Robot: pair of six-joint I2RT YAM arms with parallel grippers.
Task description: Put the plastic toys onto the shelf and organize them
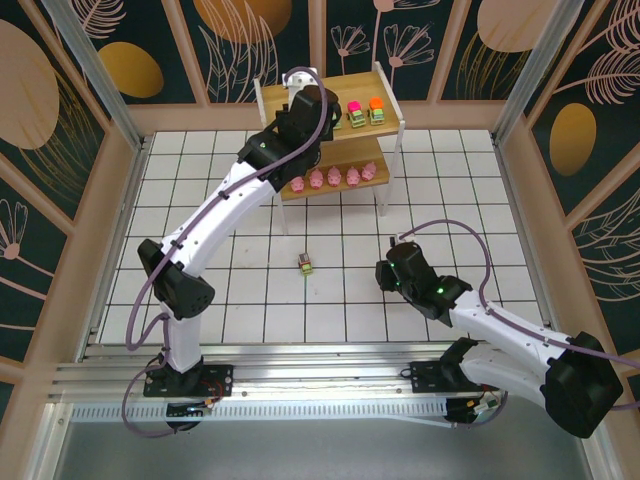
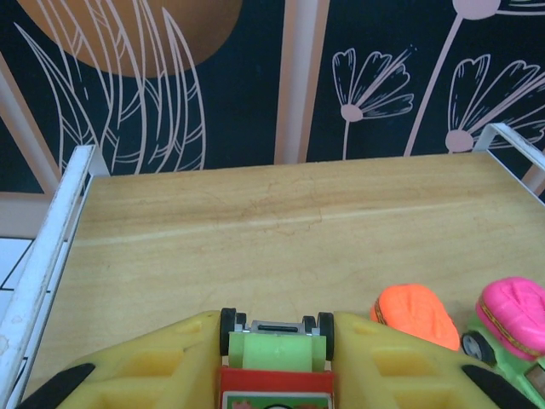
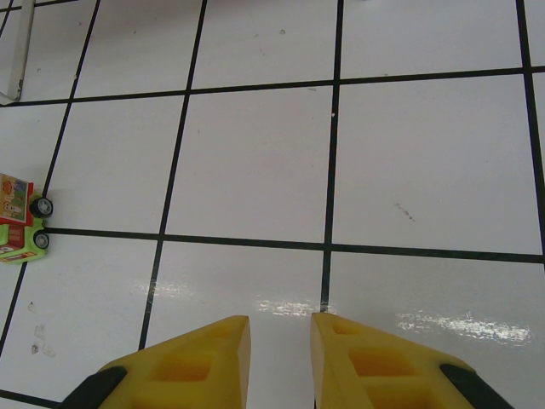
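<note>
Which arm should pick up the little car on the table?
Right. The right gripper is empty and close to that car; the left gripper is busy at the shelf, shut on a second car.

Pink pigs [image 1: 334, 177]: five
Toy vehicles [image 1: 307, 264]: five (three on the shelf, one in a tool, one on the counter)
Shelf [image 1: 272, 102]: one, of two boards
Arms [image 1: 215, 215]: two
Tools: two, the left tool [image 2: 277, 336] and the right tool [image 3: 281, 336]
</note>
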